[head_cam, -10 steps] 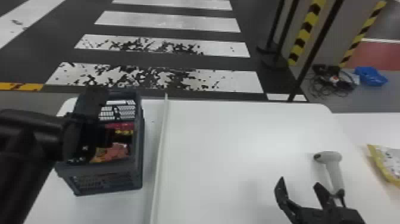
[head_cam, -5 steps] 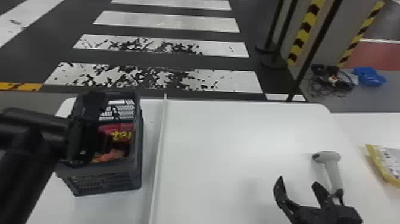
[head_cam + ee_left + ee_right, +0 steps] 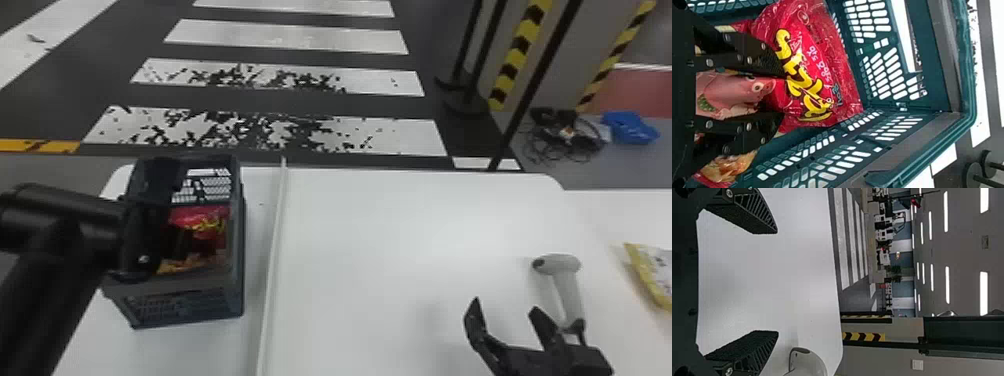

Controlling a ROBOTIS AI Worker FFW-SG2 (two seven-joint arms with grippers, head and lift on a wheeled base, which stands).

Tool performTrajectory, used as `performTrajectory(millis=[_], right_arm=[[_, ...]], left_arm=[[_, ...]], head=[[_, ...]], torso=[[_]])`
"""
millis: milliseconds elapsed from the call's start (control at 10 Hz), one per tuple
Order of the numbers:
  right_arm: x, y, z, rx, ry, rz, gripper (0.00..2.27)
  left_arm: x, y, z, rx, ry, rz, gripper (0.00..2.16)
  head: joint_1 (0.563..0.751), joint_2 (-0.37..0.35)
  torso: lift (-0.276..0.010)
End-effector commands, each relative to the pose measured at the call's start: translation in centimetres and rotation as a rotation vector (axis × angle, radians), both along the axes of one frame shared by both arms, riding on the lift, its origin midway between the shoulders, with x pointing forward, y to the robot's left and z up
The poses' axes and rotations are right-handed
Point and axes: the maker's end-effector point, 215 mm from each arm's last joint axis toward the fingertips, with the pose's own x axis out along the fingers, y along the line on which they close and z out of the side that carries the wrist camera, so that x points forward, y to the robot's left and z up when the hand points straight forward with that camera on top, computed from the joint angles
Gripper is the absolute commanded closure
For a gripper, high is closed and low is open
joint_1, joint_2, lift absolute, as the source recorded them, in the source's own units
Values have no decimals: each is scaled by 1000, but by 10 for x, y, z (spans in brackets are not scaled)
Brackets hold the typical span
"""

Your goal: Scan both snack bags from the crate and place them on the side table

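Jaws partly open, the left gripper [image 3: 783,94] straddles a red snack bag [image 3: 822,47] inside the plastic crate [image 3: 192,306], likely to pinch it; the right gripper [image 3: 505,306], also open, hangs beside the barcode scanner [image 3: 564,265], presumably for scanning.

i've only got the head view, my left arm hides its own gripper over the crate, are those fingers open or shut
Observer: Open. In the left wrist view the left fingers stand apart, with a clear gap between them.
Operator: anything showing in that gap
Observer: Yes, packaging with a pink pig printed on it.
Operator: and the red bag, is there more on it than the yellow lettering
Observer: Yes, smaller white print runs beside the big yellow letters on the red bag.
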Motion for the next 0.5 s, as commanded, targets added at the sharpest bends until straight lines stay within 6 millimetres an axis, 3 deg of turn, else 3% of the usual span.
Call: performTrajectory(millis=[0, 100, 200, 400], right_arm=[[0, 0, -1, 1, 2, -1, 83], [-1, -1, -2, 0, 5, 0, 83], [-2, -1, -4, 2, 8, -3, 83], [-1, 0, -5, 3, 9, -2, 87]], left_arm=[[8, -3, 11, -8, -55, -7, 1828], [10, -7, 21, -17, -82, -14, 1845], [8, -4, 28, -13, -87, -8, 2138], [5, 4, 41, -28, -95, 1, 2138]], head=[[695, -63], [695, -64], [695, -68], [695, -69]], torso=[[-95], [-95], [-95], [-95]])
